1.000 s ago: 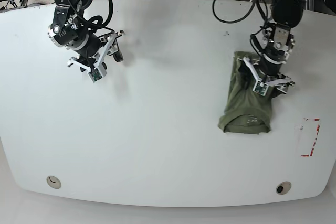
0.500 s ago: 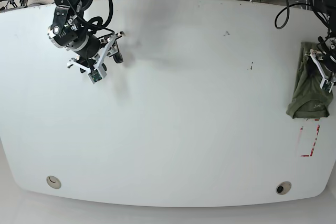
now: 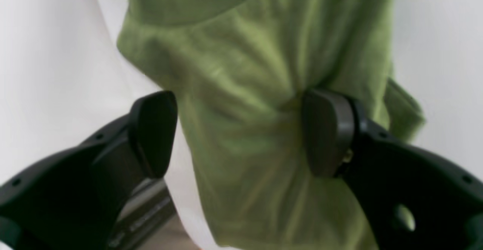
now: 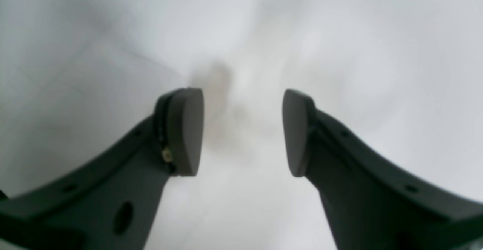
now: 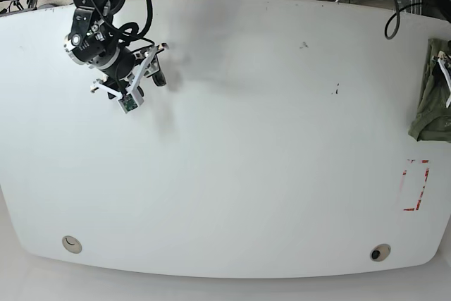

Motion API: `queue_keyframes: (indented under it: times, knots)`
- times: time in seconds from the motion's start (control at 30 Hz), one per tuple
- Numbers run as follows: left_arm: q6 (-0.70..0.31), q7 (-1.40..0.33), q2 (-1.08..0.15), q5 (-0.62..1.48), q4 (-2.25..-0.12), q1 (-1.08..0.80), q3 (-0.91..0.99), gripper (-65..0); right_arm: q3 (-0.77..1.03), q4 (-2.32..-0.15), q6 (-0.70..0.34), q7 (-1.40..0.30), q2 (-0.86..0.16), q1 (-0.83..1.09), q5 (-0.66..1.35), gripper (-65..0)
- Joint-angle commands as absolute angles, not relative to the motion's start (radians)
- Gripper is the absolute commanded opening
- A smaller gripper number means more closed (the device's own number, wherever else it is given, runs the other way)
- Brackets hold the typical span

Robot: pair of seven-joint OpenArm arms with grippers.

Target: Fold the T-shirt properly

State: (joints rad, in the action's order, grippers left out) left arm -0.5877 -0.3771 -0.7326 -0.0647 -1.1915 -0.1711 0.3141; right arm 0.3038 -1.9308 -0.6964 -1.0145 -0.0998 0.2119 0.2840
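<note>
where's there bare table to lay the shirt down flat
Nearly the whole table is bare: the wide stretch between the right hand at far left and the T-shirt at the right edge. It is tight only there, where the left hand straddles the shirt, above the red marks.

Base view: the T-shirt [image 5: 430, 107] is cut off by the right edge, and the left hand [image 5: 447, 82] is almost wholly out of frame, so its grip cannot be read there. Left wrist view: blurred; the T-shirt [image 3: 264, 91] runs past the top and bottom edges, and its right side shows past one finger [image 3: 326, 133]. Right wrist view: the table [image 4: 94, 46] is blurred.
</note>
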Motion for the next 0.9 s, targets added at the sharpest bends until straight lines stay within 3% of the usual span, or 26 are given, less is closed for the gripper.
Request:
queue_keyframes:
  times: [0.0,0.17,0.3,0.4,0.53,0.87]
  knots:
    - [-0.591,-0.415,-0.759,-0.033,-1.326,-0.171,0.321,-16.5,0.318,-1.952,-0.698,-0.990,-0.113,0.200,0.288,-32.5]
    - [-0.588,-0.549,-0.737,-0.027,-1.595,-0.176,0.318,-16.5,0.398,-1.951,-0.698,-0.940,-0.107,0.200,0.288,-38.7]
    - [-0.584,-0.558,-0.634,-0.035,-1.730,-0.173,0.317,-16.5,0.409,-1.948,-0.698,-0.911,-0.113,0.203,0.286,-44.5]
    - [-0.581,-0.552,-0.550,-0.035,-1.808,-0.173,0.314,-16.7,0.420,-1.951,-0.698,-0.883,-0.114,0.217,0.286,-44.9]
    - [-0.498,-0.443,-0.424,-0.036,-1.847,-0.176,0.263,-21.0,0.487,-1.945,-0.698,-0.760,-0.108,0.269,0.286,-44.9]
    - [-0.237,-0.104,-0.407,-0.035,-1.767,-0.358,0.025,-21.5,0.506,-1.848,-0.698,-0.456,-0.105,0.460,0.292,-45.3]
